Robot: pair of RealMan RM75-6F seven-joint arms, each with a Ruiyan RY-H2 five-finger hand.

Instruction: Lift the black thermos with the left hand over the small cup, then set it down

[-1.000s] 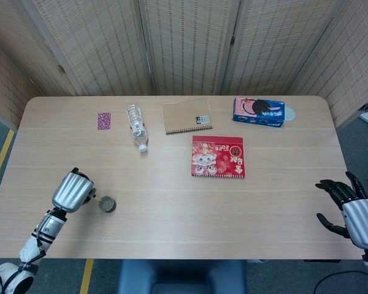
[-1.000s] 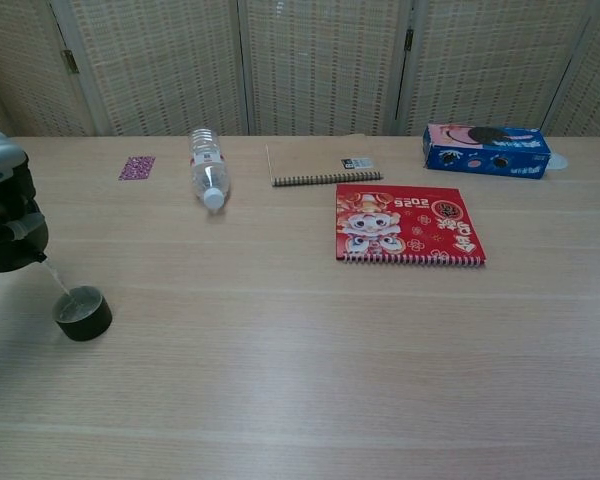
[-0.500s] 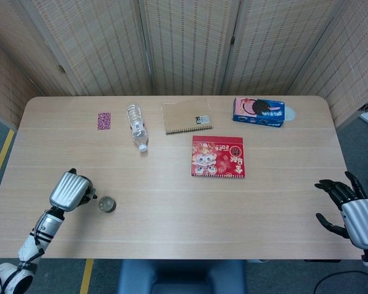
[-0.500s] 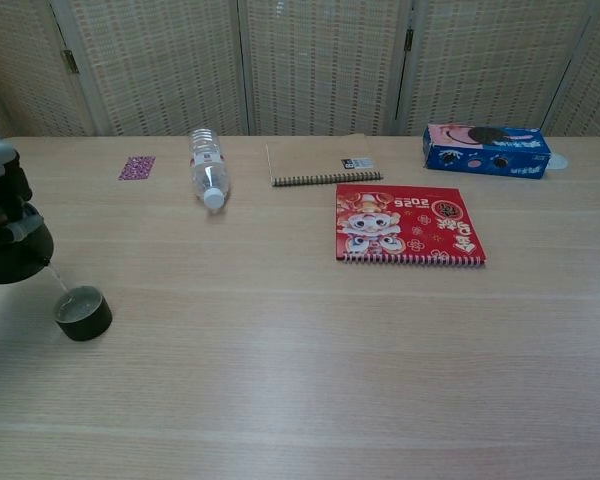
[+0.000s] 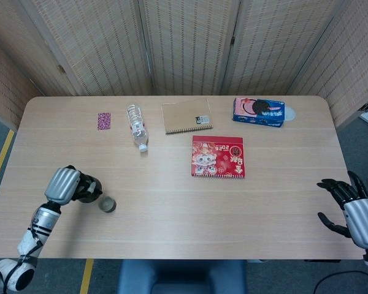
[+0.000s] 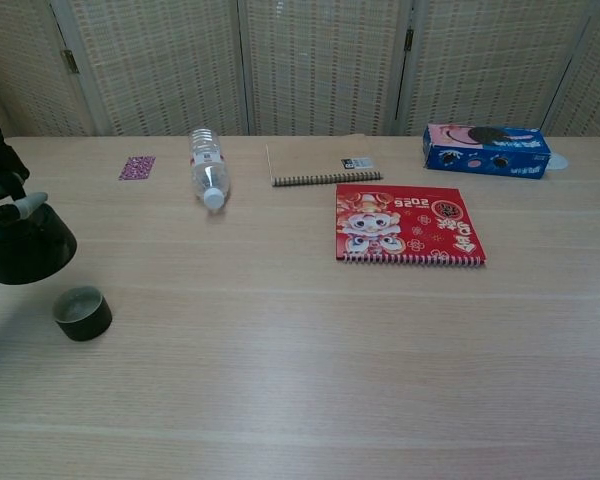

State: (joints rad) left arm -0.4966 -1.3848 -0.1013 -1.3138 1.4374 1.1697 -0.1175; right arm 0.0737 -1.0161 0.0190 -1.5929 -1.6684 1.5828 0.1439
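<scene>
So the left hand (image 5: 64, 185) is gripping the thermos (image 6: 25, 243) and tipping it back toward upright. A second ago it was leaning over the cup (image 6: 82, 313) with a thin stream running into it; now the stream is gone and the thermos is pulling away to the hand's own side, hanging above and just left of the cup, off the worktop (image 5: 172, 208). I'd say the over-the-cup part is pretty much done and the set-down is what's left.

The thermos is looking black and glossy, with its wide round end facing down to the table. The cup is sitting upright just right of the hand, small and dark.

Way over right, the right hand (image 5: 351, 208) is idling at the worktop edge, fingers spread, holding nothing.
</scene>
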